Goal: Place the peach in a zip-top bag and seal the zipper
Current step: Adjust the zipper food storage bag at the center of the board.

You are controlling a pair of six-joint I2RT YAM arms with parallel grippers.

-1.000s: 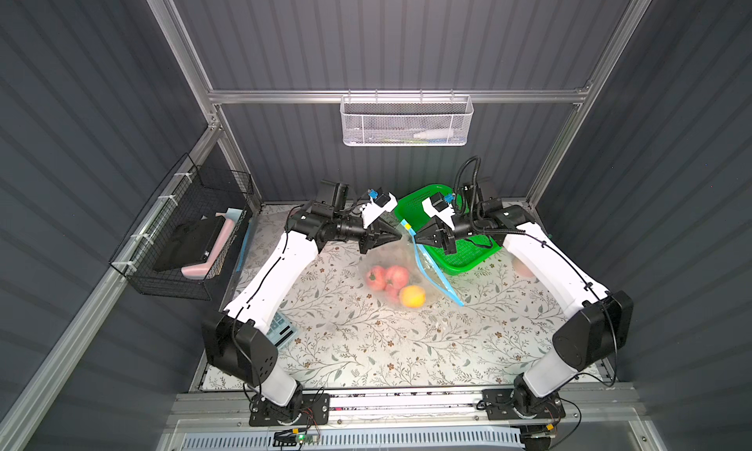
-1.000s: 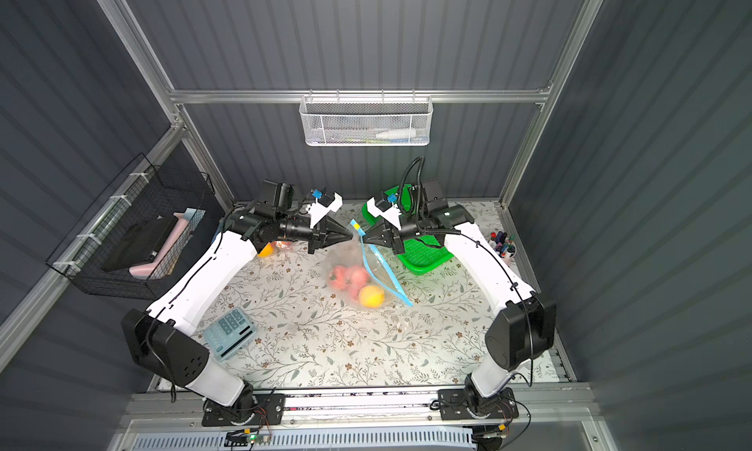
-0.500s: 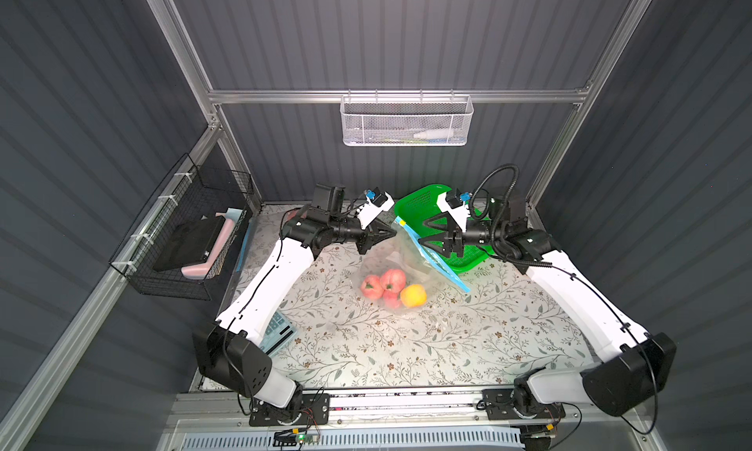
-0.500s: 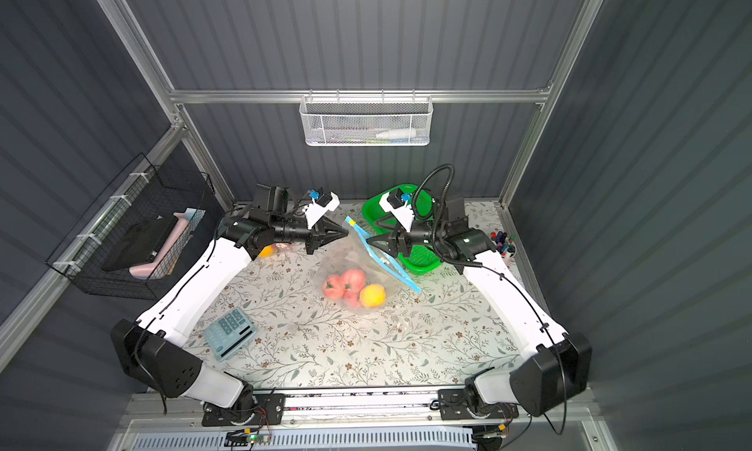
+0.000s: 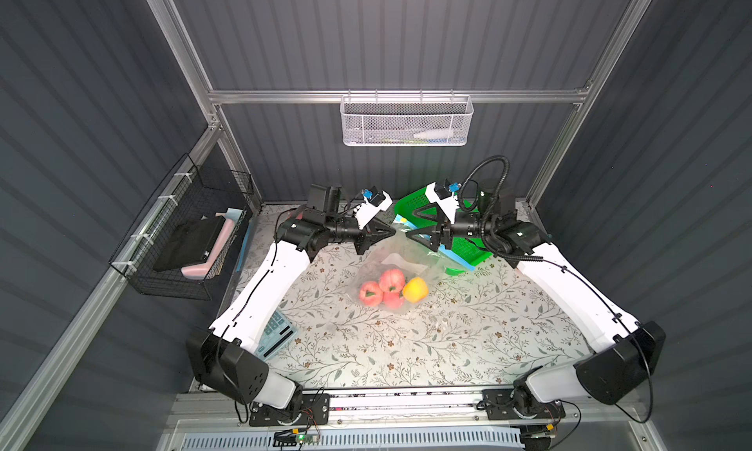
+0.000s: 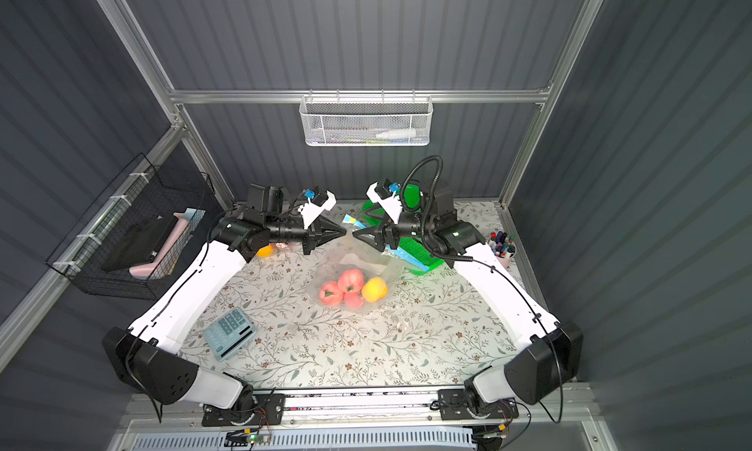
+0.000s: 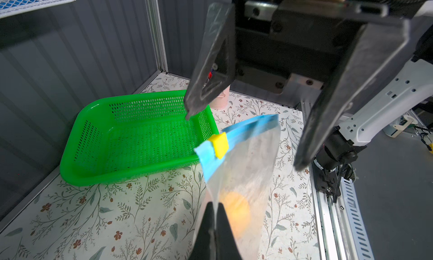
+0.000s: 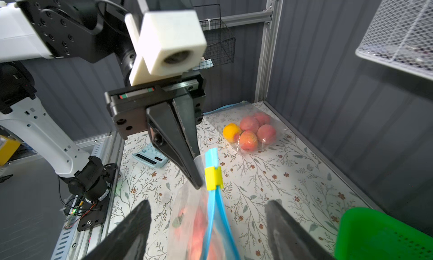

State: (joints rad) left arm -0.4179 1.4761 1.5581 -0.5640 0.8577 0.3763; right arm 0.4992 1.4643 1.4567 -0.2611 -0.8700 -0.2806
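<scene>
Peaches (image 5: 392, 280) lie inside the zip-top bag (image 5: 411, 251), near green basket (image 7: 140, 141).

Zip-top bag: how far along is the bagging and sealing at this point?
Done: the peaches lie inside the zip-top bag. In hand: the left gripper is shut on the bag's corner beside the yellow slider; the right gripper is open, straddling the blue zipper strip without gripping. Remaining: whether the zipper is fully closed cannot be told; sealing may remain.
</scene>
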